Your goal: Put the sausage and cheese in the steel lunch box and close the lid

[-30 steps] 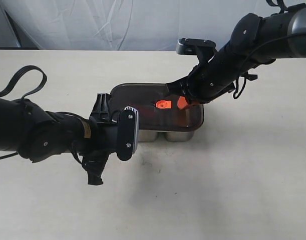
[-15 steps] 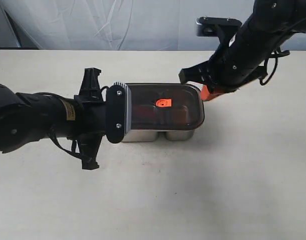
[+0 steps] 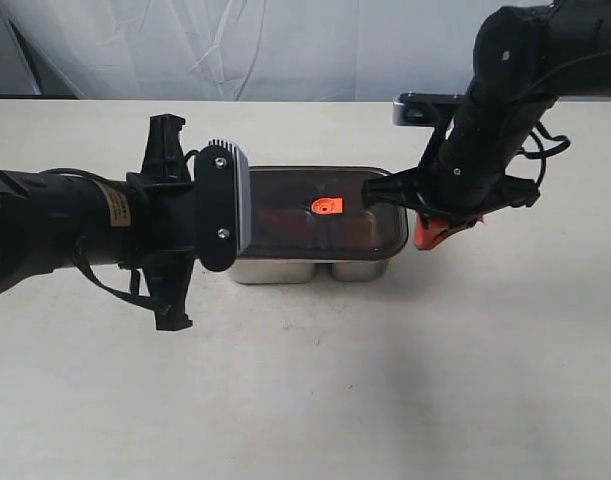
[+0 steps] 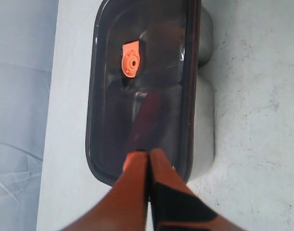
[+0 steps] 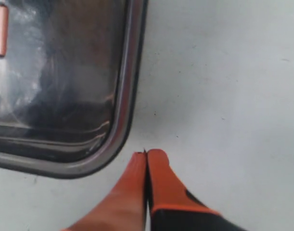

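Left gripper (image 4: 147, 156): orange fingers pressed flat together, no gap, nothing between them. The tips sit over the short end of the lid (image 4: 137, 86) nearest this arm; whether they touch it cannot be told. In the exterior view the left arm (image 3: 75, 235) lies low across the table (image 3: 385, 400) from the left. Its wrist mount hides the fingertips and the left end of the box.

Steel lunch box (image 3: 310, 270): mid-table, long side toward the camera, two rounded steel bulges showing below the lid. The lid is seated on top and covers the whole opening. Orange valve tab (image 3: 326, 207) at the lid's centre.

Sausage (image 4: 147, 113): a dim red elongated shape seen through the dark lid, inside the box, in the half toward the left arm. Which compartment cannot be told.

Cheese: not made out through the tinted lid.

Right gripper (image 5: 146, 156): fingers likewise closed tip to tip, empty. It hangs just beside the lid's rounded corner at the right end of the box, over bare table, apart from the rim. The exterior view shows it just right of the box, below the dark right arm (image 3: 505, 120).
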Tool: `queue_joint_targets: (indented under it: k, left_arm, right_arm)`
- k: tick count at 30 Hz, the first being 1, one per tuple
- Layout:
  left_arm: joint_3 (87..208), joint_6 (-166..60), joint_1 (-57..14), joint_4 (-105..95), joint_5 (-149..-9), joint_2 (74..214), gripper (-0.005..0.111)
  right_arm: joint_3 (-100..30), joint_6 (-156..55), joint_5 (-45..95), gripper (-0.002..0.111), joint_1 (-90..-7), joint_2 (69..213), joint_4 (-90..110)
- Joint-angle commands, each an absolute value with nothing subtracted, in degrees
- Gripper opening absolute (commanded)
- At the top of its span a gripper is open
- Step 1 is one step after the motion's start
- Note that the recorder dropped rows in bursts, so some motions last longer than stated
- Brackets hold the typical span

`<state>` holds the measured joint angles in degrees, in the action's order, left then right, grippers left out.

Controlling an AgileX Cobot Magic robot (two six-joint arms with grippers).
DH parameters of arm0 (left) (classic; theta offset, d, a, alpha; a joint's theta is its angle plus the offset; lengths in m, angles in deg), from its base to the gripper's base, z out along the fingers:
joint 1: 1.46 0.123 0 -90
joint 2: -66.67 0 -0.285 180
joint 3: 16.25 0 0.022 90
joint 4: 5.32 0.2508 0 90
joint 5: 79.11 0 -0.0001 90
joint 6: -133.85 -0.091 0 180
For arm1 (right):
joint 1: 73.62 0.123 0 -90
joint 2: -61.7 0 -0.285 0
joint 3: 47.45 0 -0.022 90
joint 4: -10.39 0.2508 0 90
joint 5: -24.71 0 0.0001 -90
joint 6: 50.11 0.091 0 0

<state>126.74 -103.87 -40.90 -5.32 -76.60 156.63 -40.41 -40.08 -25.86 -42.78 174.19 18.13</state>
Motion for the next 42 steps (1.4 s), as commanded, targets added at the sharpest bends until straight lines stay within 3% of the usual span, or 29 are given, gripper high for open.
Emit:
queue_joint_targets:
  k: [1, 27, 42]
  left_arm:
    - [127.11, -103.56, -41.02, -6.71, -75.84, 156.06, 0.0]
    - [127.11, -103.56, -41.02, -6.86, -76.01, 156.06, 0.0]
    - [127.11, -103.56, -41.02, -6.86, -73.6, 156.06, 0.0]
  right_arm:
    - [-40.22, -39.87, -23.32, 0.0, -42.52, 177.03, 19.71]
    - [-40.22, -43.15, -15.89, 0.0, -42.23, 178.44, 19.71]
    - [-40.22, -39.54, -25.36, 0.0, -42.23, 175.44, 11.74]
